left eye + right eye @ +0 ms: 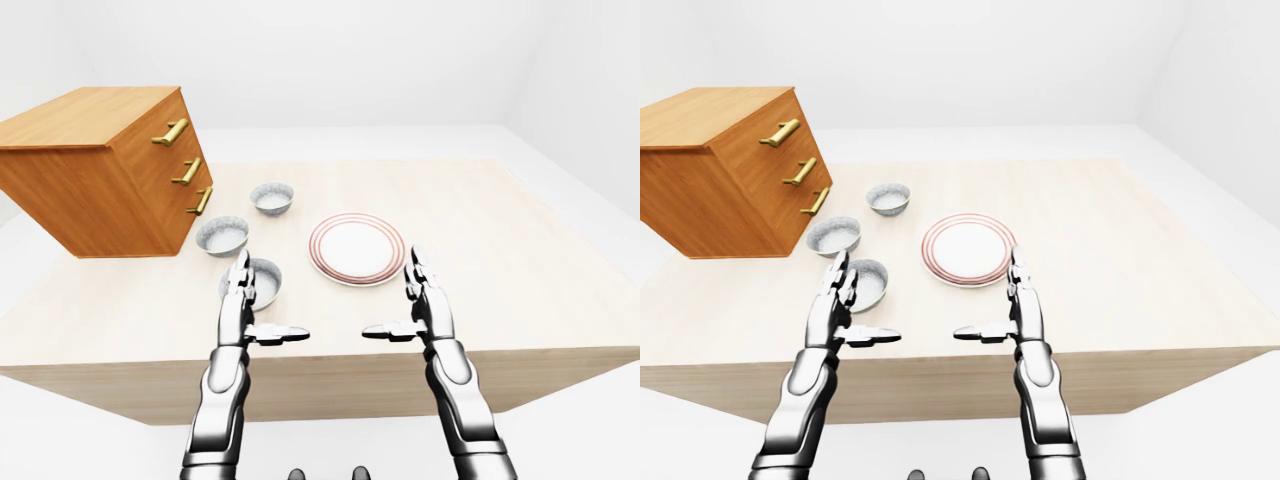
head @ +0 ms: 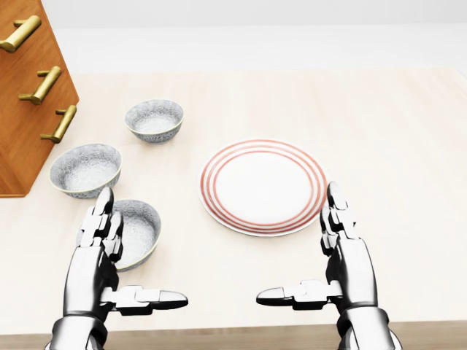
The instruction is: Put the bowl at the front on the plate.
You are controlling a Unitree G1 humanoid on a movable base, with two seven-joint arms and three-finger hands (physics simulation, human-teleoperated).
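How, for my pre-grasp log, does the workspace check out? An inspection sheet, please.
Surface: pale wooden table, flat.
Job's things: front bowl upright, lowest in the head view; plate with red rings to its right, apart from it, nothing on it.
Clutter: second bowl, third bowl, wooden chest with three brass handles at the left.
Grippers: left hand open, fingers overlapping the front bowl's left rim, contact unclear; right hand open, beside the plate's lower right edge, holding nothing.
Cables: nothing seen.
Surroundings: plain white walls.
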